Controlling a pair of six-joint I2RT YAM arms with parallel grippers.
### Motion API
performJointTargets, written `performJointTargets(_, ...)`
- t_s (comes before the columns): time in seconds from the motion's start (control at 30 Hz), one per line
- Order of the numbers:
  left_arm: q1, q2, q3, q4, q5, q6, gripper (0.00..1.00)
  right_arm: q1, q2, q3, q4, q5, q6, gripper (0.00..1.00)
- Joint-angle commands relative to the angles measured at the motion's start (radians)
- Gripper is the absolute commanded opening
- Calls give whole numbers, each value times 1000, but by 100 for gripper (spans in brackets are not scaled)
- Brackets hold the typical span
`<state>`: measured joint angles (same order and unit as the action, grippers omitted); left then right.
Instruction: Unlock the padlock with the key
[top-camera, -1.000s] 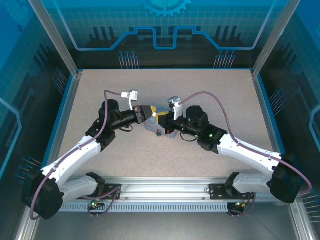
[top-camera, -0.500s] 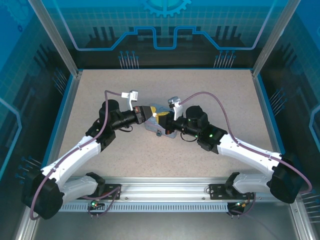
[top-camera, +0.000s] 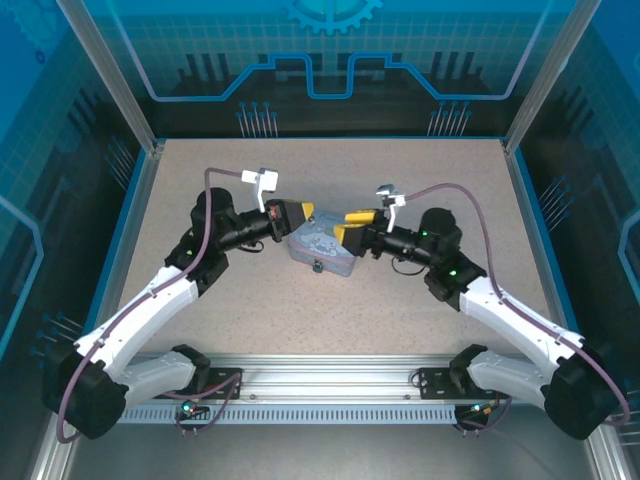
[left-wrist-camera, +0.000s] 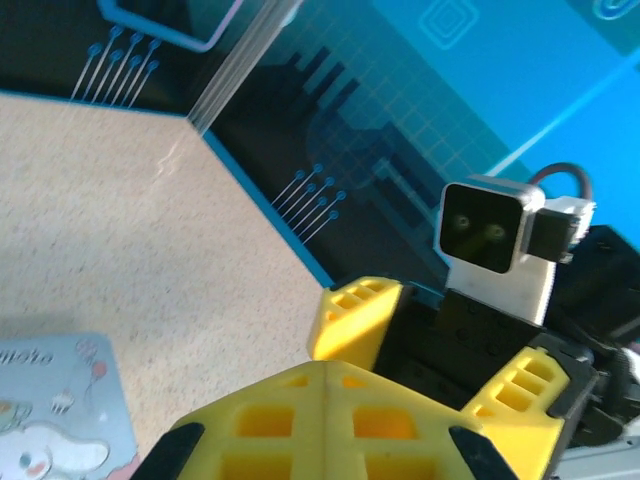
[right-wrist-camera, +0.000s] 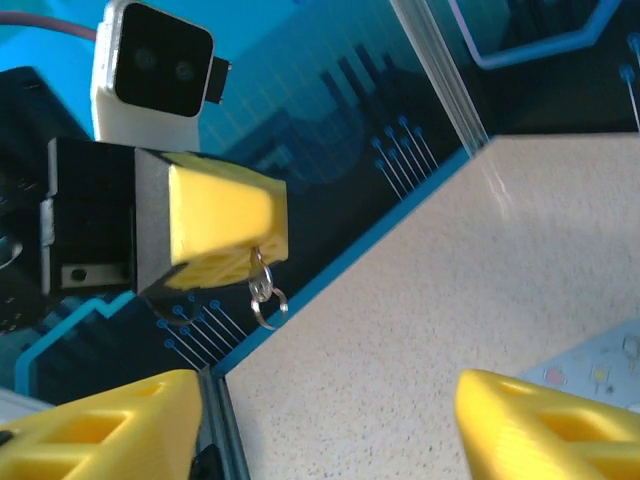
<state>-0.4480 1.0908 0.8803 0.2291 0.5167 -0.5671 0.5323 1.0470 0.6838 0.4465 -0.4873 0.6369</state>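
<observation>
My left gripper (top-camera: 303, 211) hangs shut above the left end of the pale blue tin (top-camera: 322, 248). In the right wrist view the small metal key (right-wrist-camera: 259, 283), with its ring, dangles from between the left gripper's (right-wrist-camera: 240, 245) closed yellow fingers. My right gripper (top-camera: 346, 227) is open over the tin's right end, facing the left one with a gap between them and nothing in it. Its own fingertips (right-wrist-camera: 545, 420) stand far apart. The padlock (top-camera: 317, 266) is a tiny dark thing at the tin's near edge. In the left wrist view the shut left gripper (left-wrist-camera: 327, 400) hides the key.
The tin (left-wrist-camera: 50, 420) lies on the speckled table (top-camera: 420, 180), which has a blue rim and glass walls around it. The right arm's wrist camera (left-wrist-camera: 492, 240) faces the left gripper at close range. Both arms' cables arch above the table.
My right gripper has opened and drawn back to the right, away from the left one. The left gripper has risen slightly, staying shut.
</observation>
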Motion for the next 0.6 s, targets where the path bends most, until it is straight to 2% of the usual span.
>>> performJointTargets(0.0,-5,-8,78,14,86,81,0,-46,-35,-18,202,-178,97,74)
performJointTargets(0.2,-13,28,164,42,178,114,0,-44,-3,76,219,-221,126,72)
performJointTargets(0.57,-36,37,184,25,183,147,0,55,120,190,216,-202,102,56)
